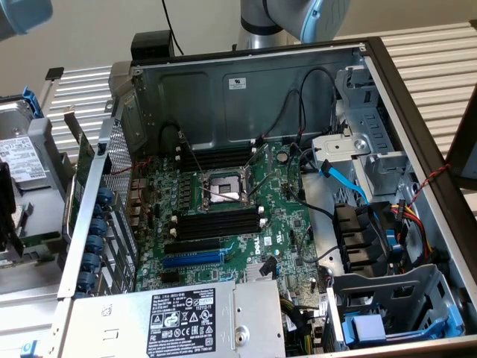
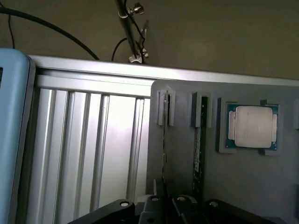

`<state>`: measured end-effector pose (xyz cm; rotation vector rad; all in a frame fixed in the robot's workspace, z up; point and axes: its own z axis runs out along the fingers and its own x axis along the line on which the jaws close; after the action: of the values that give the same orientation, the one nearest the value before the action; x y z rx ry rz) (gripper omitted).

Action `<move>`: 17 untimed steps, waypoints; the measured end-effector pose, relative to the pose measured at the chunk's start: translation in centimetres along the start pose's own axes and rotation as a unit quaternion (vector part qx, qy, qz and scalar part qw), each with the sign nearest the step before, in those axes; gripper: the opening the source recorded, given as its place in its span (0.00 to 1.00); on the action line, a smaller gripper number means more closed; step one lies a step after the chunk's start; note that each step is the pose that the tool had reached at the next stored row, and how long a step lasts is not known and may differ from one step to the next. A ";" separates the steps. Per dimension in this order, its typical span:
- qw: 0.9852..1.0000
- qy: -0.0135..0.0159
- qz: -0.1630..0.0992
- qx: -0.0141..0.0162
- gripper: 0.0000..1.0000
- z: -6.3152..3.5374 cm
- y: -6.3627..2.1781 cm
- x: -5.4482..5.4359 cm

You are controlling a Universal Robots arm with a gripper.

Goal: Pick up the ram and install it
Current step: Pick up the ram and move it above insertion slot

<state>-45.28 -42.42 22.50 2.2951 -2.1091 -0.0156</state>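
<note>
Because the end effector (image 2: 167, 207) sits with its fingers drawn nearly together, right where the ram (image 2: 164, 149) runs in between them, I read it as clamped on that stick, though the contact itself is hidden under the fingers. The ram stands on edge in a grey holder (image 2: 243, 186), with its far end seated in a bracket.

My worry is a grip that is off-centre or slanted. Lifted that way, the stick could bind in the bracket, flex, or slip in the fingers. A second stick (image 2: 199, 154) stands in the slot just beside it, near enough that a finger could knock it. A CPU (image 2: 252, 127) lies in its own pocket further along the holder, apart from both sticks. Further out, a tilted ram would meet a slot askew, and pressing it down like that could stress the board.

The wrist view gives me the holder, both sticks edge-on, the CPU and the ribbed surface (image 2: 93, 149) beside the holder. The exterior view gives me the destination: the open case (image 1: 194, 89), the board (image 1: 283, 224), the black slots (image 1: 220, 226) on either side of the socket (image 1: 223, 186) and the blue slot (image 1: 192, 259). It also gives me loose cables (image 1: 344, 181) lying near the slots, which could snag.
</note>
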 end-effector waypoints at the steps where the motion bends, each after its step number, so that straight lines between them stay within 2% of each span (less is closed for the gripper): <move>1: 1.000 0.000 0.000 0.000 0.13 -0.36 0.01 0.0; 7: 1.000 0.000 0.004 0.000 0.13 -2.23 0.05 0.0; 12: 1.000 0.001 0.004 0.000 0.13 -4.44 0.08 0.0; 17: 1.000 0.001 0.004 0.000 0.13 -6.76 -1.02 0.2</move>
<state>-44.09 -42.41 29.24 2.2851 -2.1181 -0.0134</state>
